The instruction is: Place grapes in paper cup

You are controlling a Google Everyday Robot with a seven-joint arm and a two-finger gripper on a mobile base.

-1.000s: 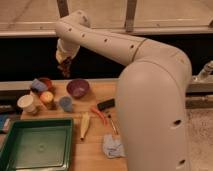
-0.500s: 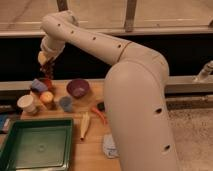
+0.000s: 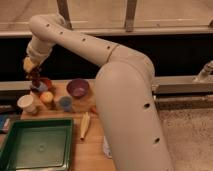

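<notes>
One claw (image 3: 31, 69) hung over the far left end of the bench (image 3: 89, 152). It had swung left from half a second before, when it stood nearer the purple bowl (image 3: 78, 88). It was clenched on the grapes (image 3: 34, 78), and the dark bunch dangled under it just above a red bowl (image 3: 44, 85) at the far left of the bench. The paper cup (image 3: 26, 103) stood upright on the near side of that bowl, below and slightly left of the grapes and apart from them. A green tray (image 3: 35, 146) lay at the near left corner. Right of the paper cup stood an orange-yellow cup (image 3: 46, 98), then a grey-blue cup (image 3: 65, 103), with the purple bowl just beyond it. A pale yellow stick (image 3: 85, 125) lay on the bench beside the tray's right edge. The robot's white arm (image 3: 127, 95) filled the right side, reaching up and across to the claw.
</notes>
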